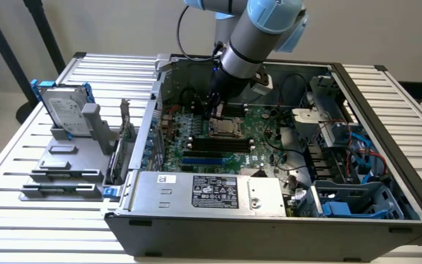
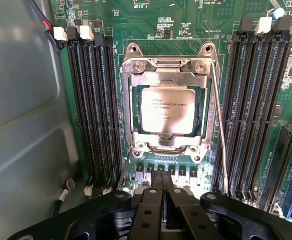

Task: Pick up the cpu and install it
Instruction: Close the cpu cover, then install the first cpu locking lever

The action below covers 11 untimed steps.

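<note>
Pressing its two black fingers together with nothing between them, the gripper [image 2: 161, 176] hangs just above the motherboard [image 2: 151, 25], pointing down at a slant. That pose suits work on a flat socket.

Just beyond the fingertips, the cpu [image 2: 172, 110] lies flat and square inside the metal socket frame [image 2: 166, 66], silver lid up. I judge it seated, since the frame edges sit around it and a thin wire lever [image 2: 218, 125] runs down one side. Rows of black memory slots [image 2: 93, 105] flank the socket on both sides.

The wrist view gives the printed lid and the closed fingertips. The exterior view adds the arm reaching down into the open computer case [image 1: 270, 234], the power supply [image 1: 204, 192] along the front, and farther off a hard drive [image 1: 64, 113] upright in a grey rack on the slatted table [image 1: 20, 231] at the exterior view's left.
</note>
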Tool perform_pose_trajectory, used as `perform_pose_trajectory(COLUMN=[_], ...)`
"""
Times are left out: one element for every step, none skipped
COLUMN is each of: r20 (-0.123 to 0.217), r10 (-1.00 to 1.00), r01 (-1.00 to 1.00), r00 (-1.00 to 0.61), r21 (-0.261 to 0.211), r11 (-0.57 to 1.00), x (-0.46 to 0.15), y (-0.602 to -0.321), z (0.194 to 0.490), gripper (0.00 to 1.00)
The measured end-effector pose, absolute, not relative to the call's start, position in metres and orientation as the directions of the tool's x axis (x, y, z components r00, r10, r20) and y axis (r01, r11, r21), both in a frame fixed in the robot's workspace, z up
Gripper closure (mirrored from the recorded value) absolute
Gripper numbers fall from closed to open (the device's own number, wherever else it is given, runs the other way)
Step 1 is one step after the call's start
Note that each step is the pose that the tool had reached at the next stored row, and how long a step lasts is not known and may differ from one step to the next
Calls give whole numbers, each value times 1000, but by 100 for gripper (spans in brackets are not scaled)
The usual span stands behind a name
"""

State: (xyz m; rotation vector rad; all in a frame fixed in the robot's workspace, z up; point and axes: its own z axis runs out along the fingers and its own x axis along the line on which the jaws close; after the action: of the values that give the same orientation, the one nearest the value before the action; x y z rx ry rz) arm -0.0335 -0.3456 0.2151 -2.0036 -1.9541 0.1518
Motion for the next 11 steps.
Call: perform_pose_trajectory(r20=[156, 156, 156, 156, 156, 156, 156, 156, 156, 156, 156], r10=[986, 986, 986, 986, 986, 986, 986, 986, 986, 986, 986], r01=[950, 950, 950, 950, 950, 950, 950, 950, 950, 950, 950], r00=[50, 50, 50, 50, 50, 50, 50, 50, 50, 50, 50], r21=[-311, -311, -311, -311, -311, -311, -311, -311, -311, -311, -311], r11=[1, 1, 1, 1, 1, 1, 1, 1, 1, 1, 1], x=[-33, -33, -33, -33, -33, -33, -33, -33, -33, -33, -33], y=[-346, -346, -346, -346, -346, -346, -346, -346, -346, -346, -346], z=[215, 215, 215, 215, 215, 215, 215, 215, 215, 215, 215], gripper=[89, 89, 89, 89, 89, 89, 89, 89, 89, 89, 89])
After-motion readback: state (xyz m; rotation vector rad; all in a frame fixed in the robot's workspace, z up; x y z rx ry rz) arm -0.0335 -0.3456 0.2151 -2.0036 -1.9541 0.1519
